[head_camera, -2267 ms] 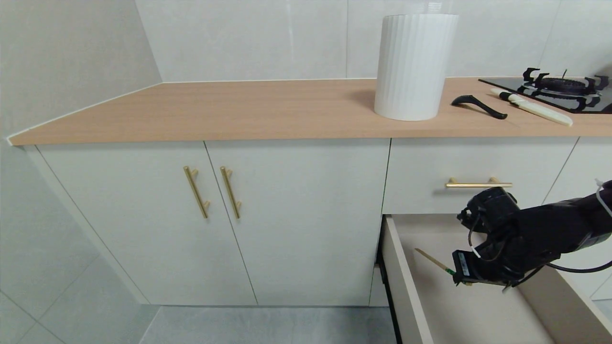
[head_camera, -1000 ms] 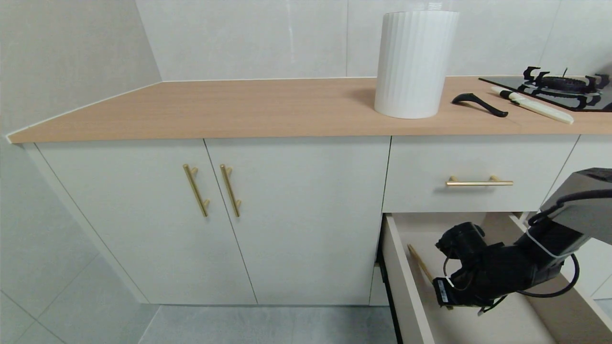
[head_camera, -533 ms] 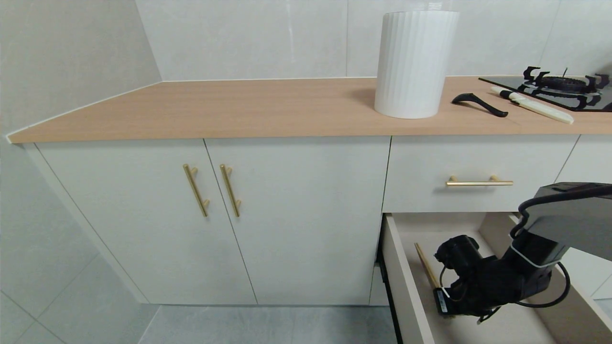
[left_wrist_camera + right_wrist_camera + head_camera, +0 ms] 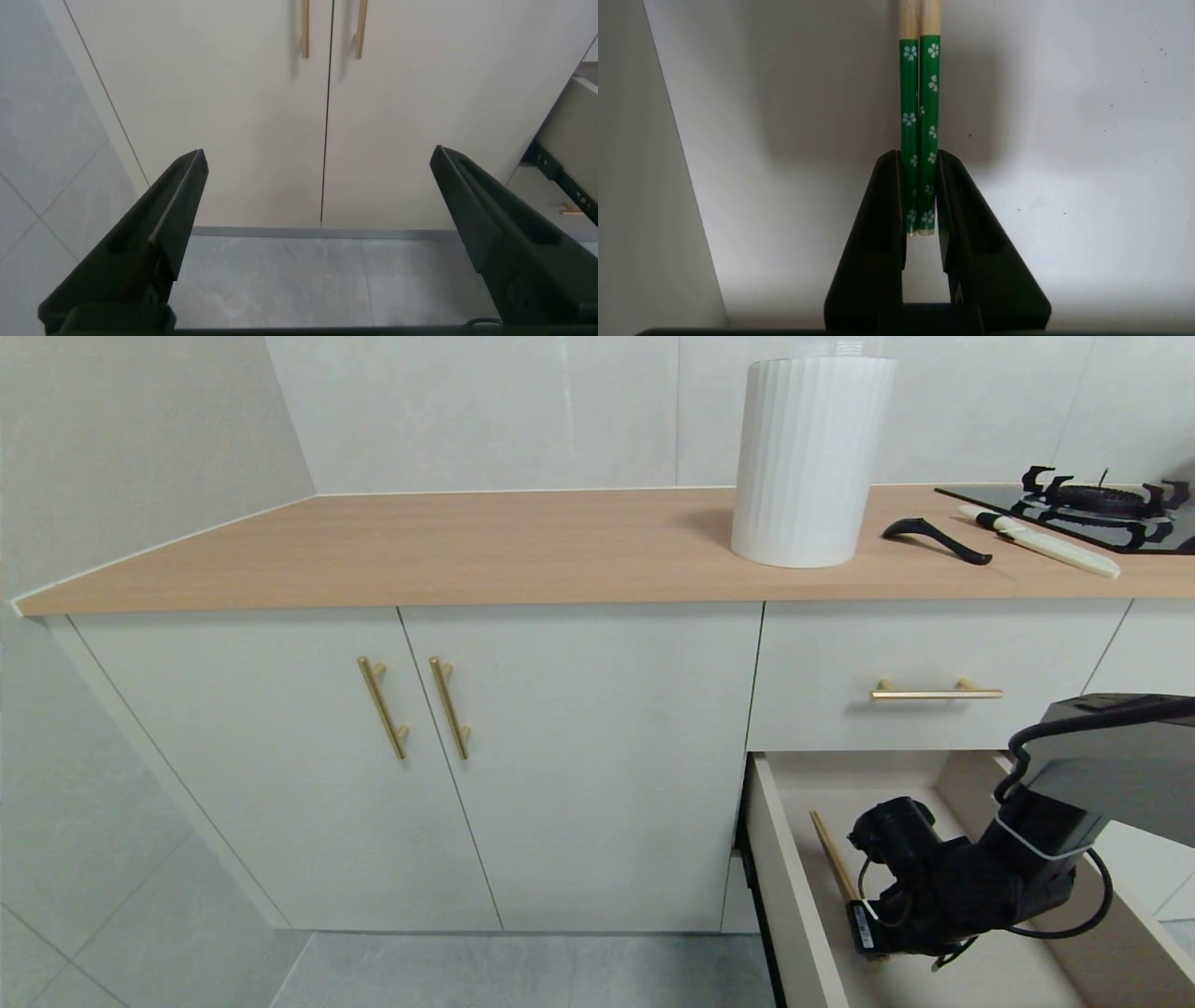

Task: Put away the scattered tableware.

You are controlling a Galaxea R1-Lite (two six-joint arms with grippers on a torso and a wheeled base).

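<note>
Pinching wooden chopsticks (image 4: 910,93), green white-flowered ends, between fingers (image 4: 878,224).

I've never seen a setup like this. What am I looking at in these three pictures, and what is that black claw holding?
It is a two-armed robot tidying a kitchen. The wide picture comes from a camera on its head; the other two from its wrists. The right gripper is clamped on a pair of chopsticks with green flowered ends, inside the open drawer. The left gripper hangs open and empty, facing the cupboard doors. On the countertop are a white ribbed canister, a black utensil and a pale knife at the stove's edge.
</note>
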